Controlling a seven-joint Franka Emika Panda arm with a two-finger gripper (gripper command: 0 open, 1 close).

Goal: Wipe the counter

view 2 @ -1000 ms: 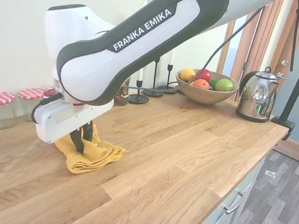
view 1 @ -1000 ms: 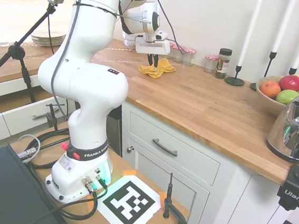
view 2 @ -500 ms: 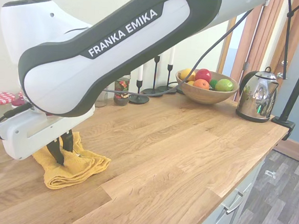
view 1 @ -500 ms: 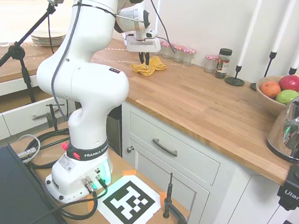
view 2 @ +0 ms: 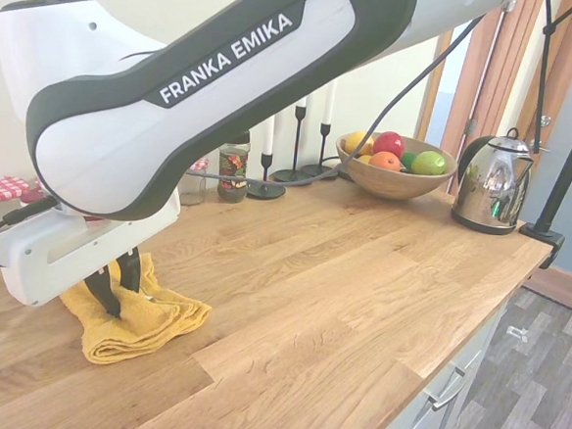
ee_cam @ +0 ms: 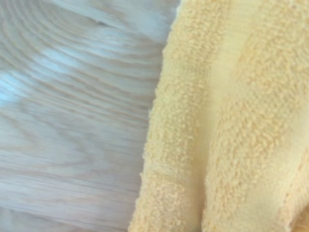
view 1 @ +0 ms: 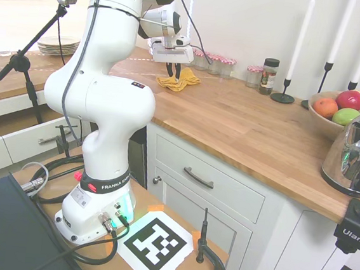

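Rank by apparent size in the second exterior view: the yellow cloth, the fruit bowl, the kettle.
1. Yellow cloth, largest, though nearest the camera.
2. Fruit bowl and kettle look similar; I cannot rank them.

A glossy white arm of rounded segments is seen, with dark grey trim at the joints. "FRANKA EMIKA" is printed in white on a dark band. A black cable is run along the links. The pincer is formed by a white boxy body and two black fingers.
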